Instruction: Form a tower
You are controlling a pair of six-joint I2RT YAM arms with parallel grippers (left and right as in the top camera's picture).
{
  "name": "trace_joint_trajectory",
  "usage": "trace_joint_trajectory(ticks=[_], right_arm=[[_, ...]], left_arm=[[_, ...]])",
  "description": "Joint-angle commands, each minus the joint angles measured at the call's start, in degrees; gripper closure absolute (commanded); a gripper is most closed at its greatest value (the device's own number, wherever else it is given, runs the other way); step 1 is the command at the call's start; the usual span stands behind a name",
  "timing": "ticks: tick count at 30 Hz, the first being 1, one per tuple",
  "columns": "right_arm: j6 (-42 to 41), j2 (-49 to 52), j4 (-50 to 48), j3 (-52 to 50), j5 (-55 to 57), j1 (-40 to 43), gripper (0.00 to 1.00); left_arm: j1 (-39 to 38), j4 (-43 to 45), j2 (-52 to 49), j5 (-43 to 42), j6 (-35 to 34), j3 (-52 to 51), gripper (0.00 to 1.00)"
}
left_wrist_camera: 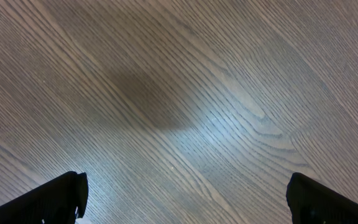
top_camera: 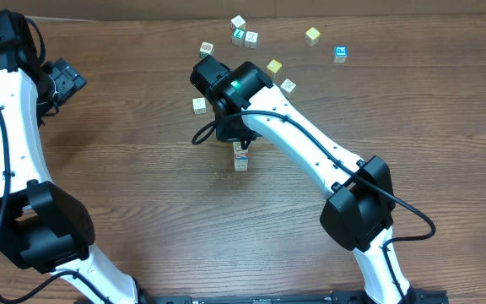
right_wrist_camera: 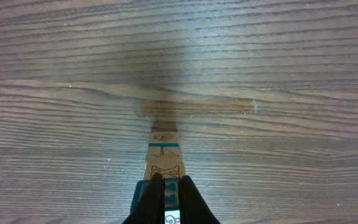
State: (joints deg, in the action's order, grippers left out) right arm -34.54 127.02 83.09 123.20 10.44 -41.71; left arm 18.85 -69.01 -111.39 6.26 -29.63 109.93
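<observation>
The tower (top_camera: 241, 160) is a one-cube-wide column of pale letter cubes at the middle of the table. In the right wrist view I look down its side: the tower (right_wrist_camera: 165, 158) shows a blue-edged face, an X face, and a blue cube at its top. My right gripper (right_wrist_camera: 172, 186) sits right over that top cube with its jaws shut, only a sliver of blue showing between them. From overhead the right gripper (top_camera: 240, 141) is mostly hidden under its wrist. My left gripper (left_wrist_camera: 185, 202) is open over bare wood, and overhead the left gripper (top_camera: 67, 80) is at the far left.
Several loose cubes lie at the back: one pale cube (top_camera: 199, 105) left of the right wrist, a cluster (top_camera: 243, 34) behind it, a yellow cube (top_camera: 312, 35), a blue cube (top_camera: 340, 54) and two (top_camera: 281, 76) beside the right arm.
</observation>
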Motion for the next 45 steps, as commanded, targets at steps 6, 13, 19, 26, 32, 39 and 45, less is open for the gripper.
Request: trace_joint_trajectory(ticks=[6, 13, 19, 26, 32, 39, 45], right_arm=[[-0.2, 0.3, 0.0, -0.3, -0.7, 0.0, 0.92], [-0.2, 0.3, 0.4, -0.3, -2.1, 0.0, 0.91], [-0.2, 0.3, 1.4, -0.3, -2.1, 0.0, 0.91], [-0.2, 0.3, 1.7, -0.3, -2.1, 0.0, 0.9], [-0.2, 0.3, 1.9, -0.3, -2.1, 0.0, 0.89], [-0.2, 0.3, 1.9, -0.3, -2.1, 0.0, 0.83], [-0.2, 0.3, 0.1, -0.3, -1.4, 0.0, 0.68]], left_arm=[[-0.3, 0.1, 0.1, 0.3, 0.3, 0.0, 0.0], [-0.3, 0.1, 0.1, 0.3, 0.3, 0.0, 0.0], [-0.3, 0.1, 0.1, 0.3, 0.3, 0.0, 0.01], [-0.3, 0.1, 0.1, 0.3, 0.3, 0.0, 0.0], [-0.3, 0.1, 0.1, 0.3, 0.3, 0.0, 0.0], [-0.3, 0.1, 0.1, 0.3, 0.3, 0.0, 0.0], [-0.5, 0.1, 0.1, 0.3, 0.3, 0.0, 0.01]])
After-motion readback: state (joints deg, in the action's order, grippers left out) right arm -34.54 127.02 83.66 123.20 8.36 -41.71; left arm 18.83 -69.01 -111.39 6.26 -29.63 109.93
